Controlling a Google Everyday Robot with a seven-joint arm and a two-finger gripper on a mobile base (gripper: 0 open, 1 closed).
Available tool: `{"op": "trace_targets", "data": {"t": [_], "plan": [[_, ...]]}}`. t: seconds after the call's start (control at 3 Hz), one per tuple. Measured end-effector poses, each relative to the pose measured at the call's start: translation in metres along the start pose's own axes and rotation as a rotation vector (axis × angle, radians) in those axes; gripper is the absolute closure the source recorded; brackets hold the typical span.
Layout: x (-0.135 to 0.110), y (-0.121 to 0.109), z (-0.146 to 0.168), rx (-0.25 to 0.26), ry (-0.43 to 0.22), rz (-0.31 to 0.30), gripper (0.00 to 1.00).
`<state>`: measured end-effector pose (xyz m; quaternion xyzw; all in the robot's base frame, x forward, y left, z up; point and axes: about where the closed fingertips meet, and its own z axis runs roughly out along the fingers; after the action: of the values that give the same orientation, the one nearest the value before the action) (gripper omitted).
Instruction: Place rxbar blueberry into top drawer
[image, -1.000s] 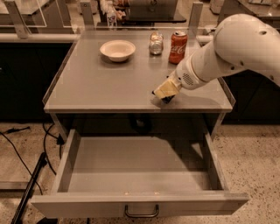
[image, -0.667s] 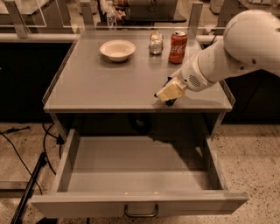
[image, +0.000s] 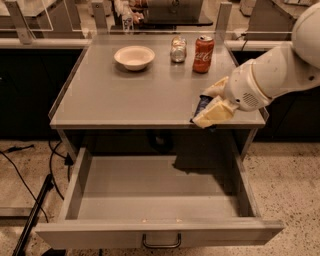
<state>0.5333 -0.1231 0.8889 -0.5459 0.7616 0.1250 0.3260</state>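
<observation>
My gripper hangs over the front right edge of the grey tabletop. Its pale fingers are shut on the rxbar blueberry, a dark navy bar that shows between them, held just above the table's front edge. The top drawer is pulled wide open below, with a plain grey interior that holds nothing and a dark pull handle on its front panel. The gripper is above the drawer's back right part.
A white bowl, a small silver can and a red soda can are at the back of the tabletop. Dark cables lie on the speckled floor at the left. Dark counters stand on both sides.
The gripper, holding the bar, has moved a little right and towards the table's front edge; the arm has drawn back to the right. The drawer and the tabletop items have not moved.
</observation>
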Motion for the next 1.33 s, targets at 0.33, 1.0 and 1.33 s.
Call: {"op": "trace_targets", "data": {"t": [0.33, 1.0, 1.33], "plan": [[-0.001, 0.002, 0.001, -0.007, 0.005, -0.017, 1.00], [0.018, 0.013, 0.018, -0.067, 0.036, -0.017, 1.00], [0.038, 0.027, 0.020, -0.101, 0.067, 0.002, 1.00]]}}
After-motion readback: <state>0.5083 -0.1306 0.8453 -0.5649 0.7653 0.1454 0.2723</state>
